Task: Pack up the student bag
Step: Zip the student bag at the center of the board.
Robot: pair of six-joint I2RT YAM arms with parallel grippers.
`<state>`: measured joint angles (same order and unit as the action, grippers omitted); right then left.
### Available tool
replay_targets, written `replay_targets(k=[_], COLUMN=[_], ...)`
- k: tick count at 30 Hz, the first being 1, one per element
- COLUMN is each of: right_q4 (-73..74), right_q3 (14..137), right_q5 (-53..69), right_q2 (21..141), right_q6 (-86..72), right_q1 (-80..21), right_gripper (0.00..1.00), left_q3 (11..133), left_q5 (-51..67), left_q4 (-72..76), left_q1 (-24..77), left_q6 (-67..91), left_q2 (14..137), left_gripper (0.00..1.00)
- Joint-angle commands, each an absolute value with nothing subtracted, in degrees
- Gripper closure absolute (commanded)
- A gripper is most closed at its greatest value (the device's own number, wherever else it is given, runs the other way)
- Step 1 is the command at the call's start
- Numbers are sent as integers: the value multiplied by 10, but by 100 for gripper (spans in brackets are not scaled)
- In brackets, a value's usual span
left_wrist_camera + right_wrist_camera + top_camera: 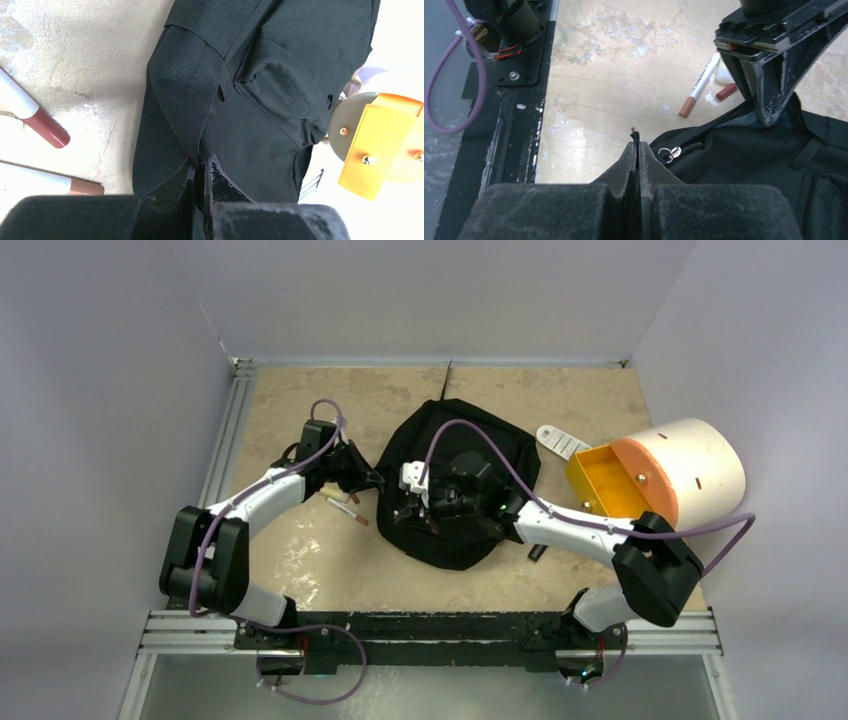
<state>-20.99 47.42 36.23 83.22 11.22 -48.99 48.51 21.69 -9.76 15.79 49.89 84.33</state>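
Looking down, I see the bag [455, 490] in the middle of the tabletop [300, 570], towards the far edge. My left claw [200, 165] is pressed together on a fold at the bag's left rim. My right claw [636, 144] pinches what looks like the zip pull [634, 131]. Two markers [345, 508] lie outside, just left of the bag, so I judge most of the packing is left. Whether anything is inside, I cannot tell.

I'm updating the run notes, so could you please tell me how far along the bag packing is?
Done: nothing visibly packed. In hand: the left gripper pinches an edge fold of the student bag; the right gripper is shut on what looks like its zip pull. Left: two markers lie on the table beside the bag, and whether the zip is open is unclear.
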Motion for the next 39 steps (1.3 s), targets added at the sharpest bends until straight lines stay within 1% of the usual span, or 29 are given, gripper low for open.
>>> replay_targets(k=[1, 7, 10, 11, 12, 13, 14, 16, 17, 21, 23, 26, 29, 33, 39], right_q4=[-186, -214, -257, -274, -289, -302, -317, -338, -343, -319, -306, -320, -331, -330, -317], right_q3=[465, 456, 466, 471, 476, 482, 489, 507, 520, 581, 604, 625, 649, 690, 766], right_q5=[424, 398, 364, 358, 352, 349, 347, 337, 327, 294, 286, 279, 267, 232, 156], right_q2=[799, 791, 803, 810, 817, 825, 833, 855, 866, 925, 951, 979, 1007, 1045, 1098], right_q6=[134, 103, 50, 32, 17, 6, -18, -49, -69, -110, -114, -126, -145, -175, -222], right_q1=[-491, -490, -487, -486, -484, -482, -481, -478, -478, -474, -473, -471, -467, -465, -457], right_gripper=[100, 100, 100, 100, 100, 100, 100, 100, 100, 100, 100, 100, 100, 100, 100], left_q3=[520, 532, 521, 517, 515, 514, 513, 507, 499, 436, 406, 381, 362, 346, 341], left_q5=[171, 181, 181, 174, 165, 153, 134, 103, 89, 32, 29, 53, 82, 100, 132], left_q4=[-72, -76, -75, -82, -91, -108, -126, -169, -188, -251, -271, -296, -300, -269, -209], left_q1=[147, 145, 145, 145, 145, 145, 145, 145, 145, 145, 146, 146, 147, 149, 157], left_q6=[473, 460, 456, 456, 455, 455, 456, 462, 471, 516, 529, 538, 544, 537, 547], left_q2=[852, 854, 809, 789, 770, 749, 729, 688, 666, 532, 464, 397, 361, 323, 387], left_gripper=[100, 100, 100, 94, 83, 70, 58, 47, 44, 43, 43, 43, 48, 49, 49])
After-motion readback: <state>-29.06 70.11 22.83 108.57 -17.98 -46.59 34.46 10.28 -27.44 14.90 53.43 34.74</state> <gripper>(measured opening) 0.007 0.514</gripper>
